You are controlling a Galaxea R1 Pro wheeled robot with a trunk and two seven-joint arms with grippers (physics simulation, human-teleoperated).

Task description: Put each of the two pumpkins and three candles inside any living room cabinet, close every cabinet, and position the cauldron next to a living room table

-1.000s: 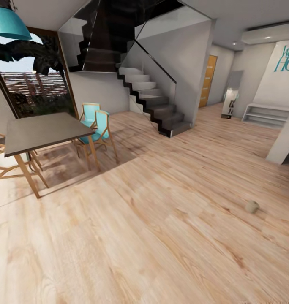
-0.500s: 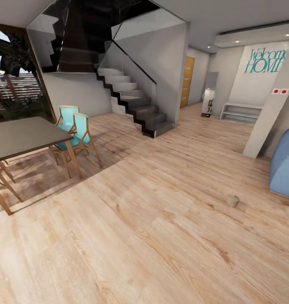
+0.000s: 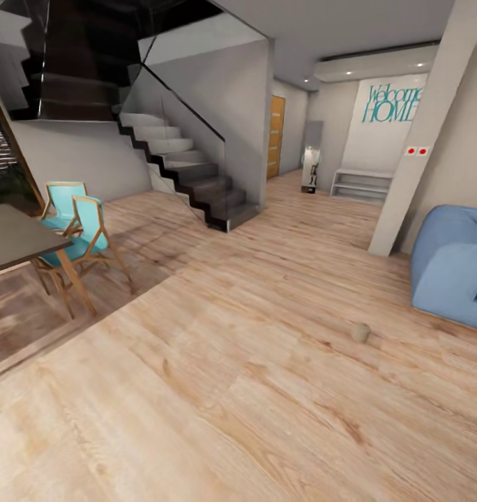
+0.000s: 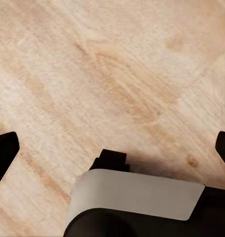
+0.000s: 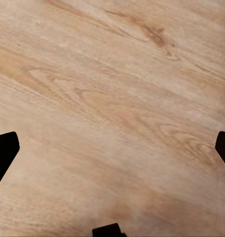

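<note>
A candle (image 3: pixel 360 332) lies alone on the wood floor (image 3: pixel 238 390), near the blue sofa (image 3: pixel 453 265): a small tan stub, probably light, stiff and prone to roll, best pinched across its round side. Both wrist views show each gripper spread wide, empty

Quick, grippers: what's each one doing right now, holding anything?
Left gripper: open, fingertips spread wide, nothing between them, just wooden floor below.
Right gripper: open, empty, over bare floor as well.
</note>
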